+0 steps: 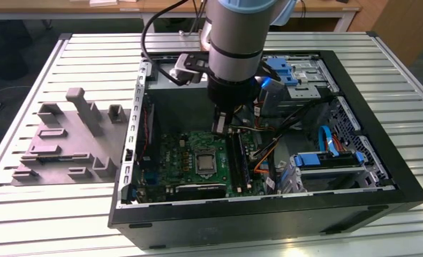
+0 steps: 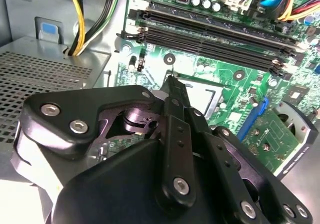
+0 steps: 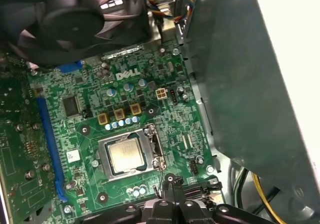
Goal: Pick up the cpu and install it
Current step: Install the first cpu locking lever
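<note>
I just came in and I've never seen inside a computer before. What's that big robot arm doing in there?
The robot arm is reaching down into an open computer case lying on a slatted table. Its gripper hangs just above the green motherboard, close beside the socket. The cpu, a small silvery square, already sits in that socket. The gripper's jaws are closed together and hold nothing. A grey fixture plate rests on the table at the exterior view's left.

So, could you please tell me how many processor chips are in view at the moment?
1. The processor chip sits in the socket on the green motherboard, inside the computer case. Another could be hidden behind the arm.
</note>
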Available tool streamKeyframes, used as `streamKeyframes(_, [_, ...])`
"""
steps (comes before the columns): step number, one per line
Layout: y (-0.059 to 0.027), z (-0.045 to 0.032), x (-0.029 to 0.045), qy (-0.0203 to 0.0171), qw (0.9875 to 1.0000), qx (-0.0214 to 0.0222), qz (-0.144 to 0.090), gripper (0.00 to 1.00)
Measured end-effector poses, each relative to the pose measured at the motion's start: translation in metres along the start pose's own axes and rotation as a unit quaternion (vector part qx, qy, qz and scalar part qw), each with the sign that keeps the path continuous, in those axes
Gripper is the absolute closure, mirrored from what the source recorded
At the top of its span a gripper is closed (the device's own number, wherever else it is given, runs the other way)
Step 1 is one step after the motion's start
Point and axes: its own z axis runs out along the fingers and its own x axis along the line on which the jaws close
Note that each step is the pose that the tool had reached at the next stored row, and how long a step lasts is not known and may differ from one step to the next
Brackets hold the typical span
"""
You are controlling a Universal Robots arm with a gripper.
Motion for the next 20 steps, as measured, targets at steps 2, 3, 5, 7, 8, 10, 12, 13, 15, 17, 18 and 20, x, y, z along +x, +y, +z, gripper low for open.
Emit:
streamKeyframes(2, [-0.0002, 0.0001, 0.0016, -0.0018, 1.0, 0.0003, -0.001, 0.89])
streamKeyframes(3, [-0.0004, 0.0001, 0.0026, -0.0021, 1.0, 0.0005, -0.001, 0.89])
streamKeyframes(5, [-0.0008, 0.0001, 0.0043, -0.0022, 1.0, 0.0007, -0.002, 0.89])
streamKeyframes(7, [-0.0009, 0.0001, 0.0048, -0.0022, 1.0, 0.0008, -0.002, 0.89])
streamKeyframes(8, [-0.0009, 0.0001, 0.0048, -0.0022, 1.0, 0.0008, -0.002, 0.89])
streamKeyframes(10, [-0.0006, 0.0002, 0.0049, -0.0023, 1.0, 0.0009, -0.002, 0.89])
streamKeyframes(12, [-0.0006, 0.0002, 0.005, -0.0022, 1.0, 0.0009, -0.003, 0.89])
streamKeyframes(13, [-0.0006, 0.0002, 0.005, -0.0022, 1.0, 0.0009, -0.003, 0.89])
streamKeyframes(15, [-0.0006, 0.0002, 0.005, -0.0022, 1.0, 0.0009, -0.003, 0.89])
streamKeyframes(17, [-0.0006, 0.0002, 0.0051, -0.0023, 1.0, 0.0009, -0.003, 0.89])
streamKeyframes(18, [-0.0008, 0.0002, 0.006, -0.0022, 1.0, 0.0009, -0.003, 0.89])
streamKeyframes(20, [-0.0011, 0.0007, 0.0072, -0.0021, 1.0, 0.001, -0.008, 0.89])
